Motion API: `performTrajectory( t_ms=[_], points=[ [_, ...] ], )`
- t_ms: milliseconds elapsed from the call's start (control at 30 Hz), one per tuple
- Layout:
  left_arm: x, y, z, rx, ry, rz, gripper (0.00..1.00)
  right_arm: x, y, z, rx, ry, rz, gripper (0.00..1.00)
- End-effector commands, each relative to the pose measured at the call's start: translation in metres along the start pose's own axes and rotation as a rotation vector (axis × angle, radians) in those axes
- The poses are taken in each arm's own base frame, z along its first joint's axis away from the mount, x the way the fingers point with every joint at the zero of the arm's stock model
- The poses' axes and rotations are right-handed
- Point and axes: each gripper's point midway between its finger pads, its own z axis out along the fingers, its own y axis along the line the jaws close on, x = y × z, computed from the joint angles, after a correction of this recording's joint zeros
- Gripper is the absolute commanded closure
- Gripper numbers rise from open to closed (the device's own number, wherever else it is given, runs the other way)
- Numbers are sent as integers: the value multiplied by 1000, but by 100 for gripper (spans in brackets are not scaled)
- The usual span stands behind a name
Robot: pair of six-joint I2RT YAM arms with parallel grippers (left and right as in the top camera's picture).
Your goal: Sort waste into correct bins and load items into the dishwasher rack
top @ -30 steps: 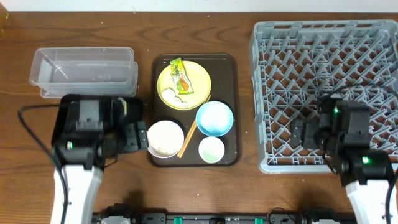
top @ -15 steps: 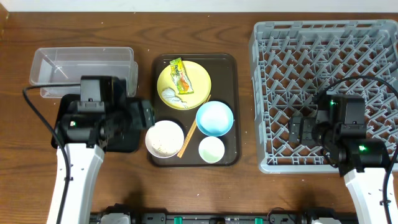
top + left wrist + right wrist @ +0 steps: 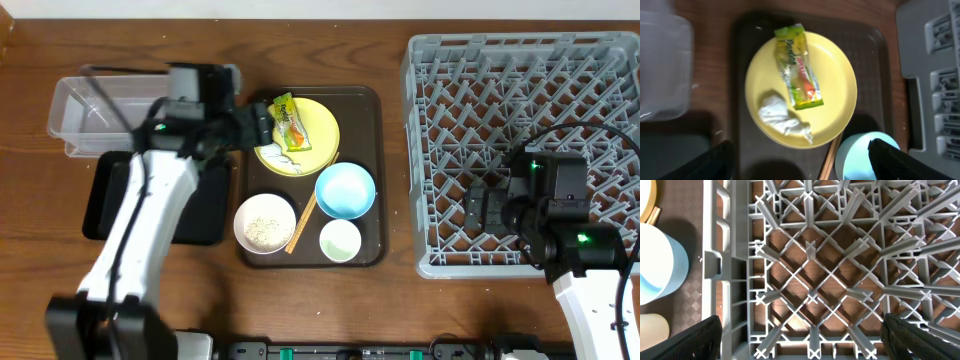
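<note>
My left gripper [image 3: 262,125] hovers at the upper left of the frame, just over the edge of the yellow plate [image 3: 837,90], jaws spread wide and holding nothing. The wrapper [image 3: 796,67] and a paper scrap [image 3: 780,115] lie on that plate, which sits on the brown tray [image 3: 365,110] at centre. My right gripper [image 3: 480,210] hangs over the rack [image 3: 520,90] at lower right, jaws parted wide and empty.

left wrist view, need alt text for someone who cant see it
A round yellow plate on a dark brown tray holds a green-yellow snack wrapper and a crumpled white paper scrap. The left gripper hangs open above it, a light blue bowl at lower right.
</note>
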Motion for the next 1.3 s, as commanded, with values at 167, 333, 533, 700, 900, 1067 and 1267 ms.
performTrajectory(
  t_ms=[167,333,533,700,900,1067,1267],
  points=[
    [33,20,73,-113,163,-112,13,-6,2,-6,-9,-19,1,1],
    [46,21,97,-93,215,-158,13,-6,2,-6,-9,-16,1,1],
    [48,17,104,-78,221,-152,14,-6,2,-6,-9,-16,1,1],
    [51,16,106,-78,227,-148,17,-6,2,-6,-9,-16,1,1],
    [52,8,113,-65,222,-127,17,-5,2,-6,-9,-15,1,1],
    [57,12,120,-109,229,-111,17,-4,2,-6,-9,-11,2,1],
    [69,15,127,-131,265,-111,19,-5,2,-6,-9,-12,1,1]
  ],
)
